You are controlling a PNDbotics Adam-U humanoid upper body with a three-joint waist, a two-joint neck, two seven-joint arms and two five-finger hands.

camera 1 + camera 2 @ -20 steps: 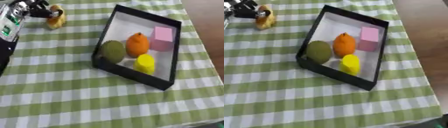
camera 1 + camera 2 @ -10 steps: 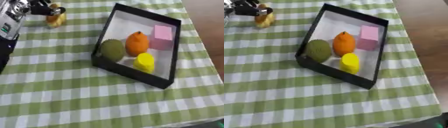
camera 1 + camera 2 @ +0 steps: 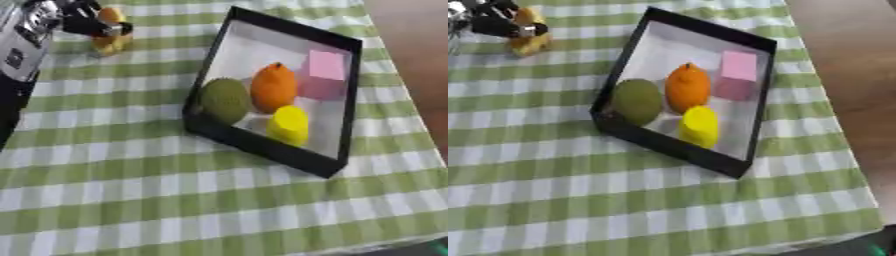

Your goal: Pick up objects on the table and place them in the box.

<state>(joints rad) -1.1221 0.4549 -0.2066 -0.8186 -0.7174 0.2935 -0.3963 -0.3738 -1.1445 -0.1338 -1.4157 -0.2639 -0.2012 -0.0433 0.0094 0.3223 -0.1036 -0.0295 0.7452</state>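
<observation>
Left eye view shows the counter (image 3: 131,200) spread with a green and white checked cloth, bare along its near part. Farther in, to the right of the fingers and well apart from them, stands a black box (image 3: 262,150) with a pale floor, set askew. Nearest in it lies a yellow cylindrical object (image 3: 289,125). Just beyond that, side by side, sit a dull green rounded fruit (image 3: 225,100) on the fingers' side and an orange (image 3: 274,87) touching or almost touching it. Past the orange, by the box's far right wall, rests a pink block (image 3: 325,75).

At the far left, the robot's left hand (image 3: 74,20) comes in from the upper left corner, its silver and black forearm running down the left edge. Its dark fingers (image 3: 94,27) are curled round a small yellow and orange object (image 3: 111,37), whose kind cannot be made out. The object sits under and between the fingers; whether it rests on the cloth or is raised just off it cannot be told. It is outside the box. The right hand shows in neither view.
</observation>
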